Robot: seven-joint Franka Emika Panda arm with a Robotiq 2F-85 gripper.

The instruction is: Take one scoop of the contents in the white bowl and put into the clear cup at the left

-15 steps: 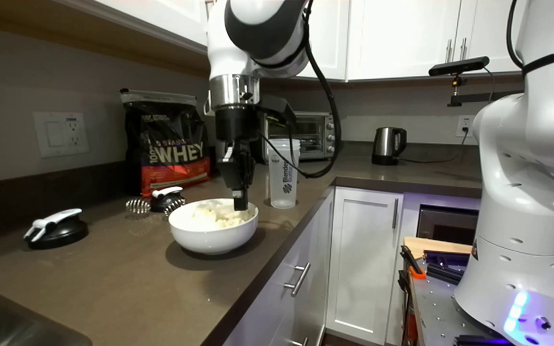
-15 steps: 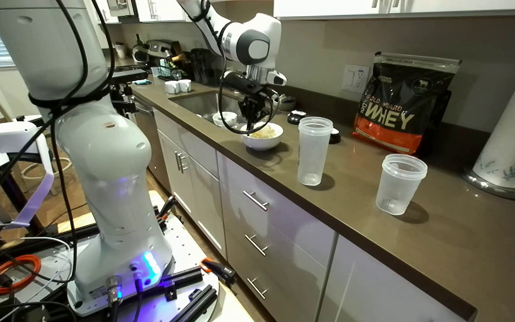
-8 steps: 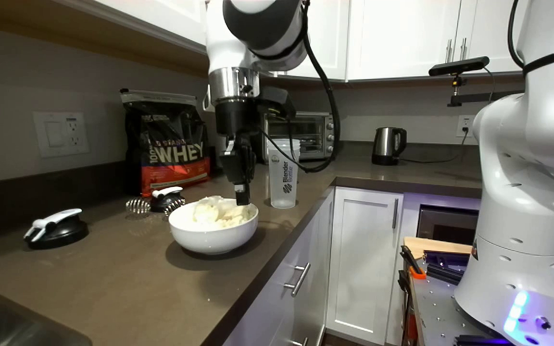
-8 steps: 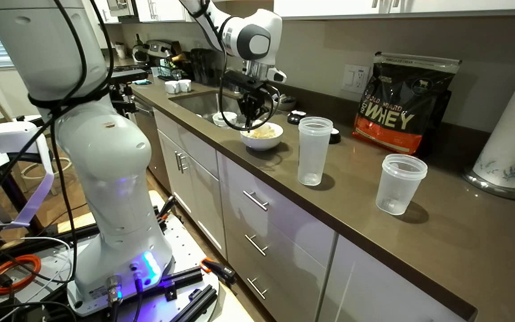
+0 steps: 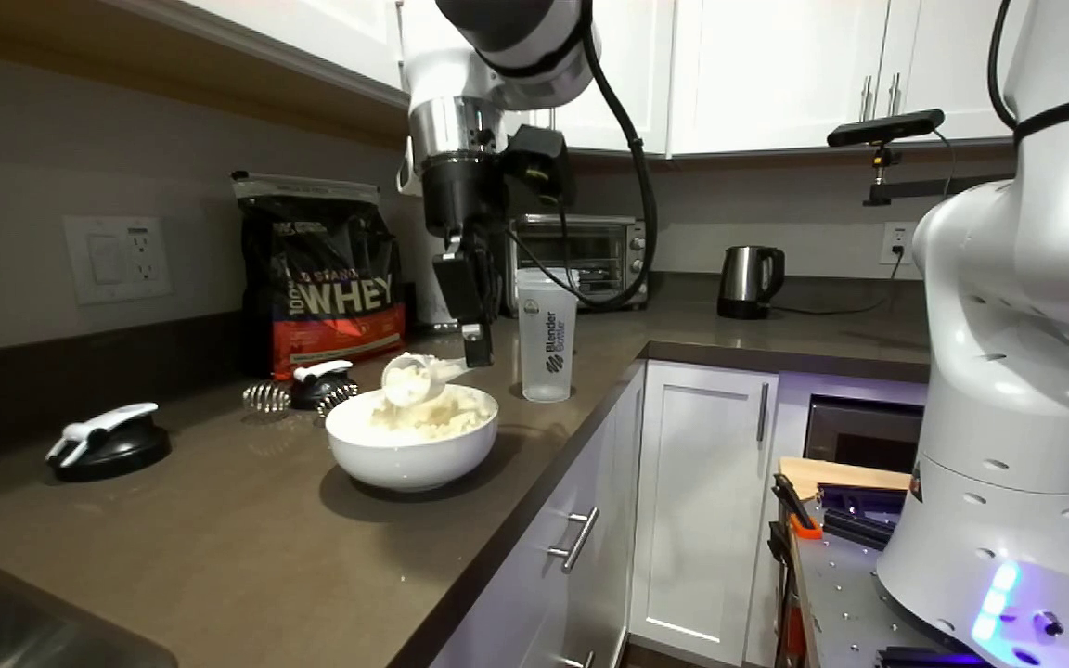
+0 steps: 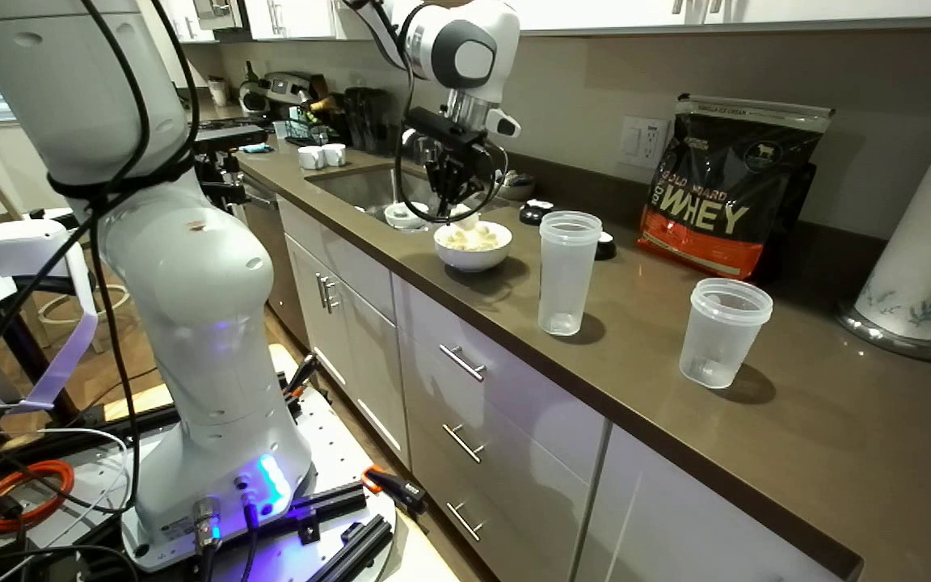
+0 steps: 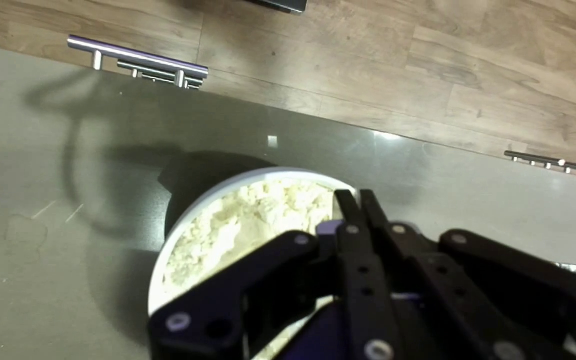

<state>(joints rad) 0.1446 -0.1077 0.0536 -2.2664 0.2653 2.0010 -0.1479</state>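
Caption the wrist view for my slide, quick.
Closed gripper above the bowl of powder on the counter, wood floor beyond.

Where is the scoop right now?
In an exterior view, the scoop is left of centre, held by the gripper over the white bowl, with the clear cup to its right.

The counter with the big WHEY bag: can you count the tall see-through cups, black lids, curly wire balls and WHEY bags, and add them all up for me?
Tall see-through cups: 2
Black lids: 2
Curly wire balls: 2
WHEY bag: 1
Total: 7
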